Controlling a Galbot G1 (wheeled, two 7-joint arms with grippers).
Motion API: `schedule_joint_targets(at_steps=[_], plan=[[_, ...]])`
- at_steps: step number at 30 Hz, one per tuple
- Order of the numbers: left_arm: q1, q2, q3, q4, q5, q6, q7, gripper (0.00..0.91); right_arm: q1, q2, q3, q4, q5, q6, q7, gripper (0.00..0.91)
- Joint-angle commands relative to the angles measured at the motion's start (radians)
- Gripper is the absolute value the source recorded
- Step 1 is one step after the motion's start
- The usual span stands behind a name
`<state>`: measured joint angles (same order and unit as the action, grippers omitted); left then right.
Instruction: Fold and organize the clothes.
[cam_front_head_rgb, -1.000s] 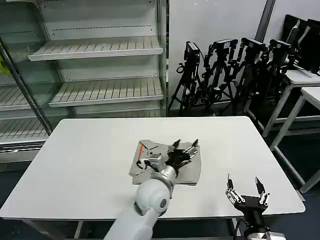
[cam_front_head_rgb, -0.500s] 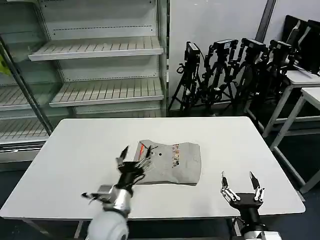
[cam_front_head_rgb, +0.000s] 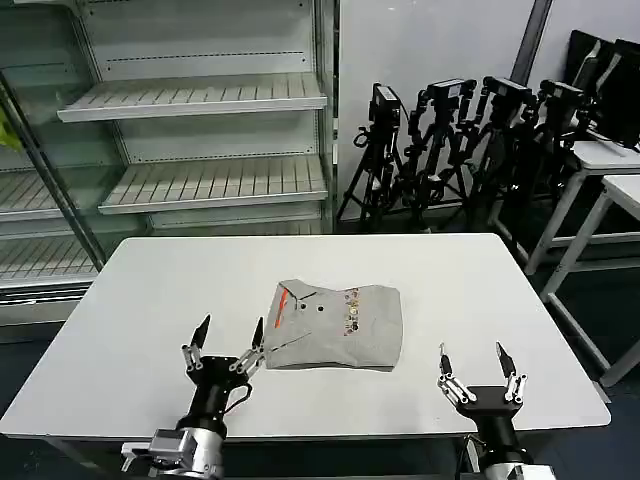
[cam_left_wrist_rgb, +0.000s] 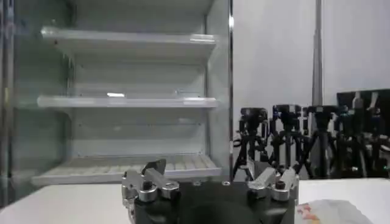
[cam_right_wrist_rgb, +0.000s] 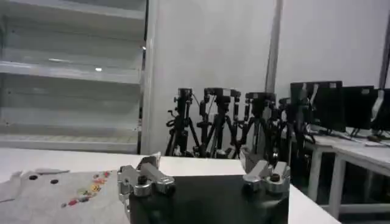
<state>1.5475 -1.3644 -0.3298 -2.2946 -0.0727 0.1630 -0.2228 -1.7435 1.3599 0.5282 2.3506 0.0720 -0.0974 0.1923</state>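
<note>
From the head camera I see the T-shirt (cam_front_head_rgb: 338, 326) lying folded into a compact, roughly square bundle on the white table (cam_front_head_rgb: 140, 300), about midway between the left and right edges and a little nearer the front edge than the back. Its printed side faces up, with a small coloured strip of print and a red mark near the collar end.

My left gripper (cam_front_head_rgb: 228, 349) sits high over the front edge of the table, left of the shirt, fingers spread wide apart and pointing up and away from me, with nothing between them. Its right fingertip only appears beside the shirt's left edge in the head view; it is well above the cloth. My right gripper (cam_front_head_rgb: 478, 370) is at the front edge toward the right corner, well apart from the shirt, also spread wide and holding nothing.

The left wrist camera looks level across the table: I see the bases of the left gripper's fingers (cam_left_wrist_rgb: 151, 181) and a corner of the shirt (cam_left_wrist_rgb: 329, 212) with a red mark at the frame's edge, plus empty shelving (cam_left_wrist_rgb: 128, 103) behind, which the head camera shows past the table's back left corner. The right wrist camera shows the shirt (cam_right_wrist_rgb: 61, 193) side-on with its row of coloured print, the bases of the right gripper's fingers (cam_right_wrist_rgb: 143, 176), and a row of tripods (cam_right_wrist_rgb: 219, 122) beyond the back edge. A second white table (cam_right_wrist_rgb: 341, 146) stands off to the right.
</note>
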Motion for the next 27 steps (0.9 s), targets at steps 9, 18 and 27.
schedule_joint_targets(at_steps=[9,18,27], plan=[[0.126,-0.011,-0.029,-0.074,0.117,-0.028,0.024,0.907,-0.026,-0.049,-0.009,-0.011,-0.04,0.053,0.017,0.907],[0.145,-0.027,-0.025,-0.082,0.15,-0.027,0.04,0.907,0.012,-0.072,-0.009,-0.028,0.024,0.043,-0.018,0.907],[0.143,-0.042,-0.031,-0.07,0.154,-0.03,0.054,0.907,0.069,-0.08,-0.026,-0.043,0.088,0.003,-0.017,0.907]])
